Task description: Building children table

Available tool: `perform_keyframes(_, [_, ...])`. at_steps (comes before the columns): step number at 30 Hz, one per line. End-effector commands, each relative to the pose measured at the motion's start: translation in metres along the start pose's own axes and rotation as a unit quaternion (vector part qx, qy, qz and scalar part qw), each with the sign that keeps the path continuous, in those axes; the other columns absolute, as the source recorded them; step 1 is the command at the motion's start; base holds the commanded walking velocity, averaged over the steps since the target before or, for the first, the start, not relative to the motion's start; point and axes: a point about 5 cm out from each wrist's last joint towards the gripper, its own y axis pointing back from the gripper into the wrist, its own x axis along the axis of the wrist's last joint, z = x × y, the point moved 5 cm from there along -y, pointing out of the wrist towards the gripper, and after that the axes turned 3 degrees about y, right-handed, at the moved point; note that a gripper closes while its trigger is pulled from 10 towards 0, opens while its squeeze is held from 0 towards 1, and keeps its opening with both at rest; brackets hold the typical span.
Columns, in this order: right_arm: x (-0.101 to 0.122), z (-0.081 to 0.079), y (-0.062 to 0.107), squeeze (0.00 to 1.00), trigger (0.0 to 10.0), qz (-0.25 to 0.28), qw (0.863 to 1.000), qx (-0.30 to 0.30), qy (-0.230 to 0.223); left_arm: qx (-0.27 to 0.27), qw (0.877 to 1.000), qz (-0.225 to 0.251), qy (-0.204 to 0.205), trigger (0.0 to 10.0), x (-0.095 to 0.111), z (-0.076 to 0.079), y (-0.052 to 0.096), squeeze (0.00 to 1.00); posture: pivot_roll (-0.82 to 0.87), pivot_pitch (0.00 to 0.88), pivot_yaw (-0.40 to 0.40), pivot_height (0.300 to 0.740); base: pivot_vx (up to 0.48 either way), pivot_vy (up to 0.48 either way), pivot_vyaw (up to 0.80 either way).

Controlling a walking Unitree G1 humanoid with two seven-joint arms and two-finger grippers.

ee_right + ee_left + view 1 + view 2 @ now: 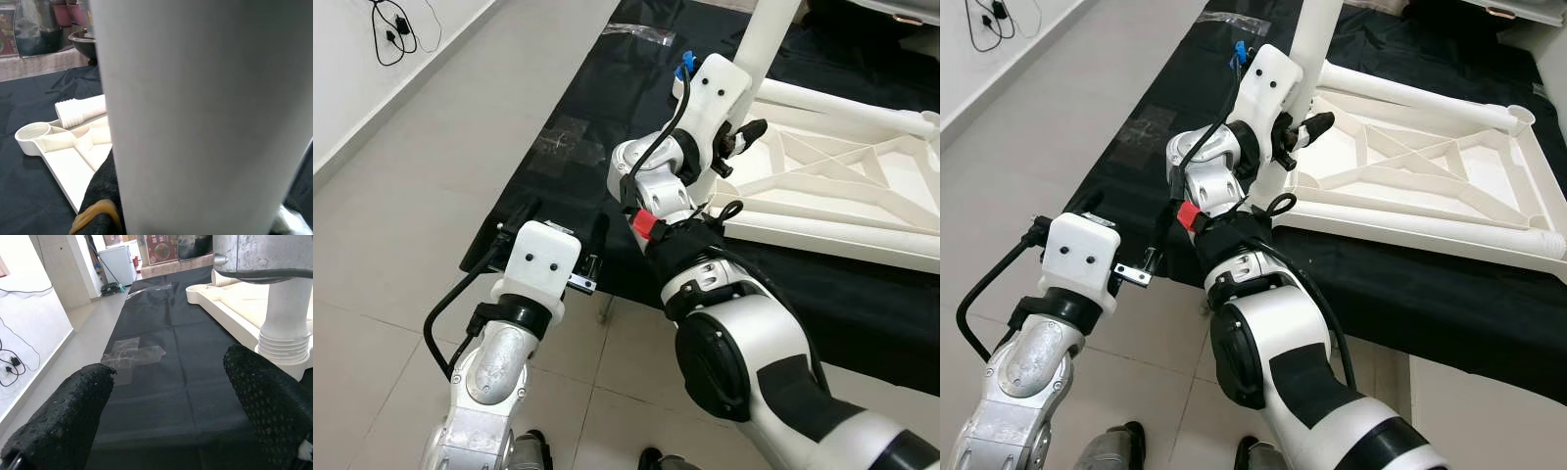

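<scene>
We recorded the white tabletop (1430, 186) lying underside-up on the black sheet (558, 166). Our right gripper (736, 145) was closed around an upright table leg (766, 39) at the tabletop's near corner. Our left gripper (171, 411) hung beside it, fingers (63, 421) wide apart, holding nothing.

I stand in a plain indoor room, home-like: pale floor tiles (431, 147), a white wall (342, 88) with dangling cables (396, 34) at ten o'clock, a small white fridge (117, 264) at twelve o'clock.
</scene>
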Motion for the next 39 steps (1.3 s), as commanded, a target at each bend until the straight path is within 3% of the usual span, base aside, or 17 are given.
perform_keyframes(1, [-0.066, 0.024, -0.005, 0.00, 10.0, -0.122, 0.989, -0.051, 0.060, -0.021, 1.000, -0.014, 0.015, 10.0, -0.007, 0.010, 0.003, 0.00, 0.16, 0.271, -0.083, 0.740, 0.000, 0.000, 0.00])
perform_keyframes(4, [-0.064, 0.023, -0.006, 0.00, 10.0, -0.114, 0.990, -0.048, 0.061, -0.038, 0.999, -0.017, 0.022, 10.0, -0.008, 0.016, 0.004, 0.00, 0.16, 0.270, -0.080, 0.740, 0.000, 0.000, 0.00])
perform_keyframes(5, [-0.061, 0.022, -0.006, 0.00, 10.0, -0.104, 0.992, -0.045, 0.060, -0.068, 0.997, -0.025, 0.039, 10.0, -0.010, 0.026, 0.007, 0.00, 0.16, 0.269, -0.079, 0.740, 0.000, 0.000, 0.00])
perform_keyframes(7, [-0.061, 0.022, -0.006, 0.00, 10.0, -0.104, 0.992, -0.045, 0.060, -0.068, 0.997, -0.025, 0.039, 10.0, -0.010, 0.026, 0.007, 0.00, 0.16, 0.269, -0.079, 0.740, 0.000, 0.000, 0.00])
perform_keyframes(8, [-0.058, 0.020, -0.006, 0.00, 10.0, -0.098, 0.993, -0.042, 0.058, -0.109, 0.991, -0.039, 0.067, 10.0, -0.013, 0.040, 0.012, 0.00, 0.16, 0.268, -0.077, 0.740, 0.000, 0.000, 0.00])
perform_keyframes(9, [-0.058, 0.020, -0.006, 0.00, 10.0, -0.098, 0.993, -0.042, 0.058, -0.109, 0.991, -0.039, 0.067, 10.0, -0.013, 0.040, 0.012, 0.00, 0.16, 0.268, -0.077, 0.740, 0.000, 0.000, 0.00])
perform_keyframes(10, [-0.056, 0.019, -0.006, 0.00, 10.0, -0.092, 0.993, -0.039, 0.056, -0.141, 0.986, -0.047, 0.079, 10.0, -0.016, 0.051, 0.018, 0.00, 0.16, 0.268, -0.075, 0.740, 0.000, 0.000, 0.00])
perform_keyframes(15, [-0.054, 0.017, -0.006, 0.00, 10.0, -0.089, 0.994, -0.032, 0.053, -0.186, 0.975, -0.066, 0.106, 10.0, -0.022, 0.069, 0.031, 0.00, 0.16, 0.267, -0.072, 0.740, 0.000, 0.000, 0.00])
perform_keyframes(18, [-0.053, 0.015, -0.005, 0.00, 10.0, -0.089, 0.994, -0.029, 0.051, -0.234, 0.958, -0.089, 0.142, 10.0, -0.026, 0.085, 0.043, 0.00, 0.16, 0.267, -0.072, 0.740, 0.000, 0.000, 0.00])
perform_keyframes(21, [-0.051, 0.014, -0.004, 0.00, 10.0, -0.086, 0.995, -0.025, 0.049, -0.238, 0.959, -0.092, 0.120, 10.0, -0.030, 0.086, 0.048, 0.00, 0.16, 0.266, -0.072, 0.740, 0.000, 0.000, 0.00])
perform_keyframes(31, [-0.049, 0.011, -0.004, 0.00, 10.0, -0.079, 0.996, -0.014, 0.044, -0.234, 0.962, -0.086, 0.112, 10.0, -0.029, 0.083, 0.048, 0.00, 0.16, 0.267, -0.070, 0.740, 0.000, 0.000, 0.00])
perform_keyframes(32, [-0.050, 0.010, -0.003, 0.40, 10.0, -0.083, 0.996, -0.012, 0.041, -0.231, 0.963, -0.085, 0.108, 10.0, -0.029, 0.082, 0.047, 0.00, 0.16, 0.266, -0.071, 0.740, 0.000, 0.000, 0.00])
perform_keyframes(33, [-0.050, 0.010, -0.003, 0.40, 10.0, -0.083, 0.996, -0.012, 0.041, -0.231, 0.963, -0.085, 0.108, 10.0, -0.029, 0.082, 0.047, 0.00, 0.16, 0.266, -0.071, 0.740, 0.000, 0.000, 0.00])
perform_keyframes(34, [-0.050, 0.009, -0.002, 1.00, 10.0, -0.084, 0.996, -0.008, 0.039, -0.229, 0.964, -0.084, 0.106, 10.0, -0.029, 0.081, 0.046, 0.00, 0.16, 0.266, -0.071, 0.740, 0.000, 0.000, 0.00])
perform_keyframes(38, [-0.051, 0.008, 0.000, 1.00, 10.0, -0.084, 0.996, -0.004, 0.038, -0.224, 0.965, -0.085, 0.102, 10.0, -0.030, 0.079, 0.046, 0.00, 0.16, 0.264, -0.068, 0.740, 0.000, 0.000, 0.00])
perform_keyframes(39, [-0.051, 0.008, 0.001, 0.64, 10.0, -0.084, 0.996, -0.001, 0.037, -0.222, 0.966, -0.085, 0.099, 10.0, -0.031, 0.078, 0.046, 0.00, 0.16, 0.264, -0.068, 0.740, 0.000, 0.000, 0.00])
